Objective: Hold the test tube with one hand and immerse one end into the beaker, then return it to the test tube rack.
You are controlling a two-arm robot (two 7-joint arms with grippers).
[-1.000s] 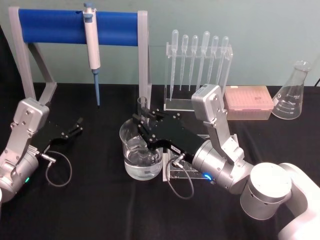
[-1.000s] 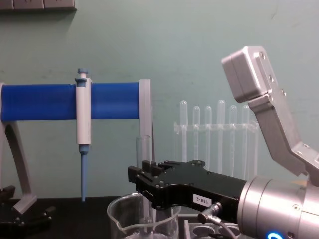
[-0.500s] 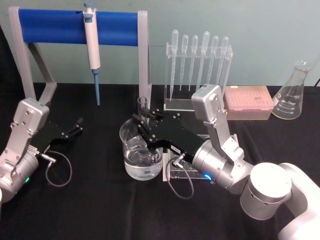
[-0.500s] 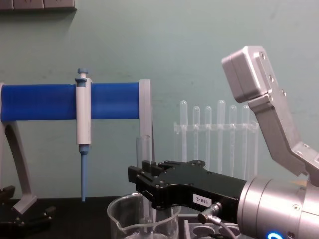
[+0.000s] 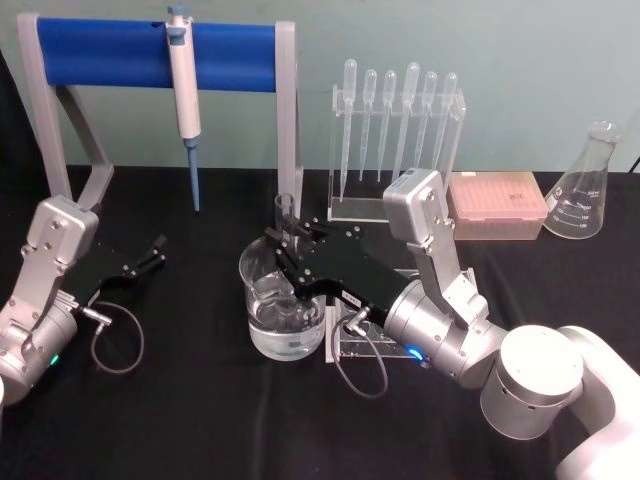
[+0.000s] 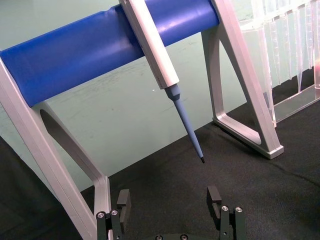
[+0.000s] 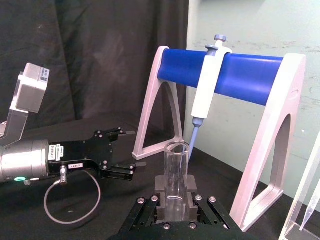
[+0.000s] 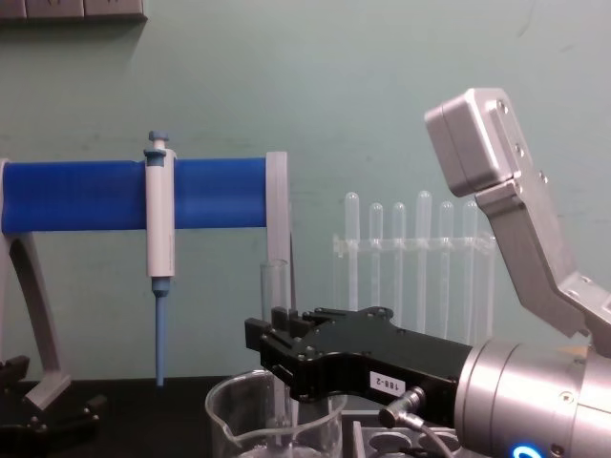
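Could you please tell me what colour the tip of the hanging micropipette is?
The micropipette's tip is blue, darkening at its very end; the left wrist view shows it best.

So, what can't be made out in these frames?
- Test tube lower end: head view, right gripper covers it; touching water unclear.
- Beaker base: chest view, cut off by bottom edge.
- Rack: head view, mostly hidden under right gripper.
- Left gripper, parked left: body cut off by left wrist view's edge.

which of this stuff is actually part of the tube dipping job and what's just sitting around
In the job: test tube, beaker, test tube rack, right gripper (jaws shut on the tube).
Just lying about: micropipette, pipettes, pink tip box, flask, parked left gripper.
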